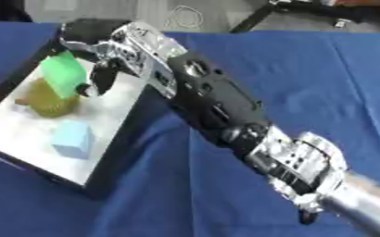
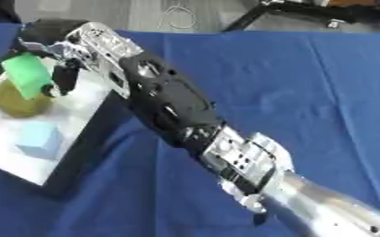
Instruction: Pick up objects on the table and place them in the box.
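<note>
green block (image 1: pixel 63 73) held over the box (image 1: pixel 112 159), not yet set down.
near to far: a pale blue block (image 1: pixel 72 139) and an olive-yellow object (image 1: pixel 47 98) already lie on the box's white floor, so part of the job looks done; no other loose objects show on the blue tablecloth (image 1: pixel 307 83). the right hand (image 1: pixel 104 44) reaches in from 5 o'clock, fingers curled round the green block, which sits at the hand's 7 o'clock, above the yellow object.
</note>
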You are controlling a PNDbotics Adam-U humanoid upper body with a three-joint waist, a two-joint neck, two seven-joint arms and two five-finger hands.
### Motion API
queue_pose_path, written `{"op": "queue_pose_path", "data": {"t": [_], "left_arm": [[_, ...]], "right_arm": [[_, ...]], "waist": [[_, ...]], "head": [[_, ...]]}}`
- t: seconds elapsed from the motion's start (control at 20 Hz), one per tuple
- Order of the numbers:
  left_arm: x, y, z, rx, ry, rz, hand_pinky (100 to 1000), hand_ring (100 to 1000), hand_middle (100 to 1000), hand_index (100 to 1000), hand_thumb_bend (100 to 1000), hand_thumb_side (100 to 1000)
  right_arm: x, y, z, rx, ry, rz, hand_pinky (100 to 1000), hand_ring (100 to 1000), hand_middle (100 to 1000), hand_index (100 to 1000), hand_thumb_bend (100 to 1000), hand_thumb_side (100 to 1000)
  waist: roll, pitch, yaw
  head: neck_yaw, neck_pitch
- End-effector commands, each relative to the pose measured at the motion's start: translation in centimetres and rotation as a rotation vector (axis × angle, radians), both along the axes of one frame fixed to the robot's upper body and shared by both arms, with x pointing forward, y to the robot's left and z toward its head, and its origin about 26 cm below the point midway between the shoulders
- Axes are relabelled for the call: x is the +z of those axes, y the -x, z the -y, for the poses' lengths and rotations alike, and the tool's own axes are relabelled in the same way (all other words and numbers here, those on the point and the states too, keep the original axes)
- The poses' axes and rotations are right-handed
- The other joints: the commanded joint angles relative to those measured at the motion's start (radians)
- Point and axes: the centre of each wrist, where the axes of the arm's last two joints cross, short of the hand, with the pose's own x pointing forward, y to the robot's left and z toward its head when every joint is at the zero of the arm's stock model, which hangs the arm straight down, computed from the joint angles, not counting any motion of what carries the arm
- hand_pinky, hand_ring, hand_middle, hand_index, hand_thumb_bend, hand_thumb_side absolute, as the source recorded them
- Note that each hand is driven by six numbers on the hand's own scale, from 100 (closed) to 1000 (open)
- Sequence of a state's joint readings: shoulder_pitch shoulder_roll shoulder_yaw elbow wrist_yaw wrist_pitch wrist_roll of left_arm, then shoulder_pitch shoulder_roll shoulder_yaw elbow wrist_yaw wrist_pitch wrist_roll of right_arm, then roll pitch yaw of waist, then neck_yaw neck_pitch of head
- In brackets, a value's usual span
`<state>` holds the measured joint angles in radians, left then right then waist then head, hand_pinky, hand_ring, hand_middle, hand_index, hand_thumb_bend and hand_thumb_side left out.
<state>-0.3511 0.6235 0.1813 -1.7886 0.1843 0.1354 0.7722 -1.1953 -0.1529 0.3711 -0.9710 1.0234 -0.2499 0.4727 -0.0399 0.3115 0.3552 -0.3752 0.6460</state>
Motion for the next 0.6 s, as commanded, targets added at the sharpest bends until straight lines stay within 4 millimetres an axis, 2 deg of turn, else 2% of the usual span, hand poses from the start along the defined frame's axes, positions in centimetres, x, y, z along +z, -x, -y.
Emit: {"op": "queue_pose_path", "data": {"t": [0.05,0.1,0.15,0.2,0.3,0.4,0.6], "left_arm": [[1.1,0.2,-0.1,0.0,-0.029,0.026,721,795,853,844,490,594],[1.1,0.2,-0.2,0.003,-0.027,0.023,720,795,853,844,491,593],[1.0,0.2,-0.2,0.005,-0.026,0.022,720,795,853,844,491,593],[1.0,0.2,-0.2,0.006,-0.025,0.021,720,795,853,844,493,592],[0.9,0.2,-0.3,0.007,-0.024,0.016,720,795,853,844,494,591],[0.7,0.2,-0.3,0.009,-0.022,0.009,719,795,853,844,495,591],[0.5,0.3,-0.6,0.019,-0.021,-0.002,720,795,853,844,494,591]], "right_arm": [[0.5,-0.2,-0.1,0.007,0.017,0.037,836,755,592,609,370,100],[0.7,-0.2,0.0,0.009,0.014,0.044,855,804,671,701,424,134],[0.8,-0.2,0.1,0.013,0.012,0.05,858,812,683,716,436,173],[1.1,-0.2,0.2,0.019,0.008,0.06,882,859,750,800,499,337],[1.7,-0.1,0.4,0.028,-0.005,0.086,909,909,802,867,601,451],[2.7,0.1,0.7,0.027,-0.026,0.122,916,926,817,883,628,446],[5.8,1.0,1.4,0.026,-0.07,0.204,915,926,819,886,608,423]], "waist": [[-0.005,-0.004,0.003],[-0.005,-0.004,0.002],[-0.005,-0.004,0.001],[-0.005,-0.004,0.0],[-0.004,-0.005,-0.002],[-0.004,-0.007,-0.005],[-0.002,-0.014,-0.012]], "head": [[-0.006,-0.013],[-0.005,-0.012],[-0.005,-0.011],[-0.005,-0.011],[-0.004,-0.009],[-0.002,-0.006],[0.009,0.0]]}}
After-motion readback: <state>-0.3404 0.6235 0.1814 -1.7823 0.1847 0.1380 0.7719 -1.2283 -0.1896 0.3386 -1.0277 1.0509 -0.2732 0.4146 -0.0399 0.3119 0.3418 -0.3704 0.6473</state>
